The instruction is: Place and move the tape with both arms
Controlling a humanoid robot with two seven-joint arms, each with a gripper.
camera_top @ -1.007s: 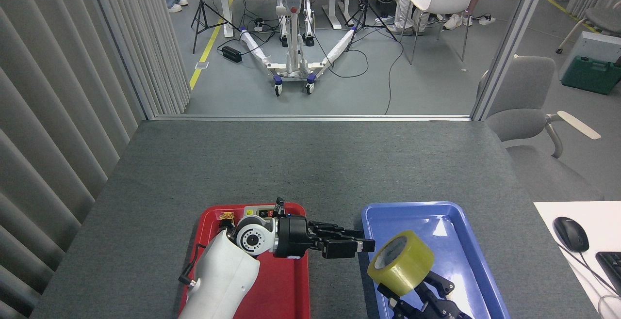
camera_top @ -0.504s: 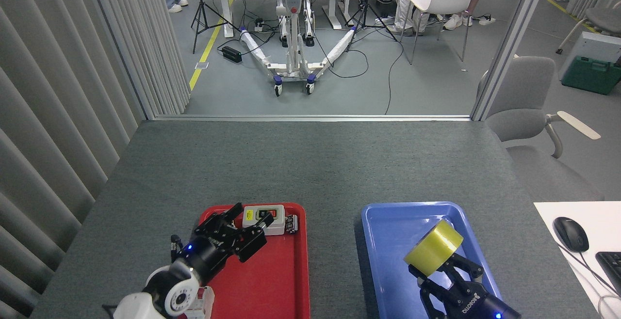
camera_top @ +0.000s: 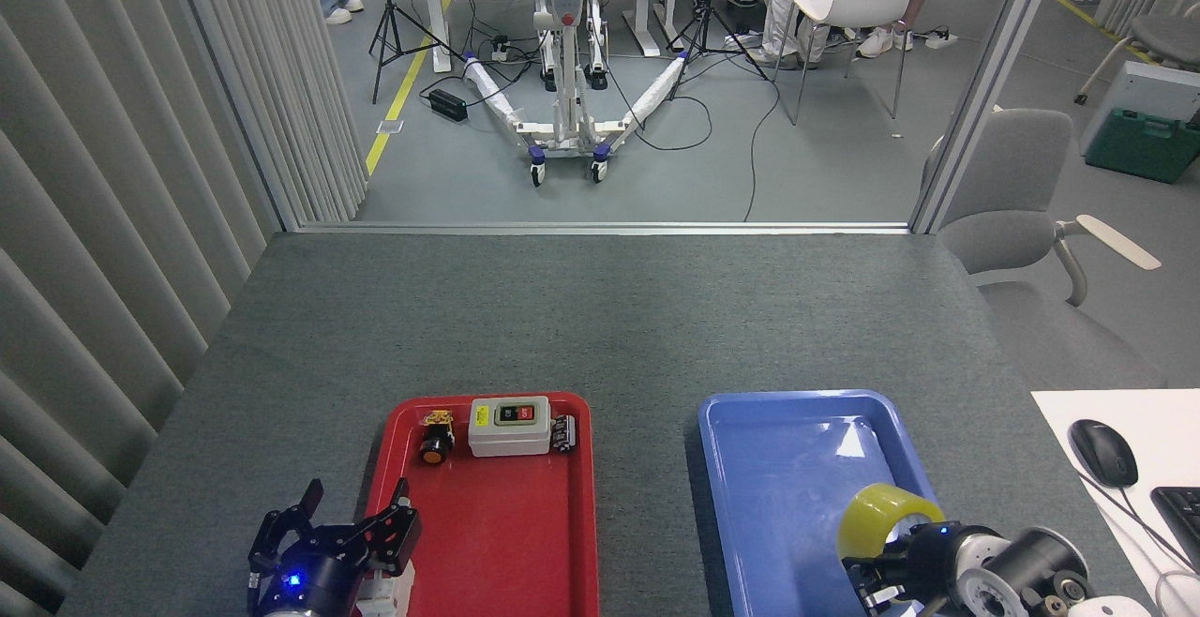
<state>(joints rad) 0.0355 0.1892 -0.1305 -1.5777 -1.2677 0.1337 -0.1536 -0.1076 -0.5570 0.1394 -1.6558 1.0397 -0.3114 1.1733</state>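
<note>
Both arms have pulled back toward the near edge since a moment ago: the left gripper has slid off the red tray to sit low at about 7 o'clock, its black fingers spread apart with nothing between them and a blue light glowing on its body. Over at 5 o'clock, the tape has come down lower in the blue tray, at that tray's near right side, tilted with its core facing toward the right gripper. That gripper sits right against the roll, but it is dark and end-on, so I cannot tell whether its fingers are clamped on it. On the red tray's far end, the orange-tipped push button and white switch box now show uncovered.
</note>
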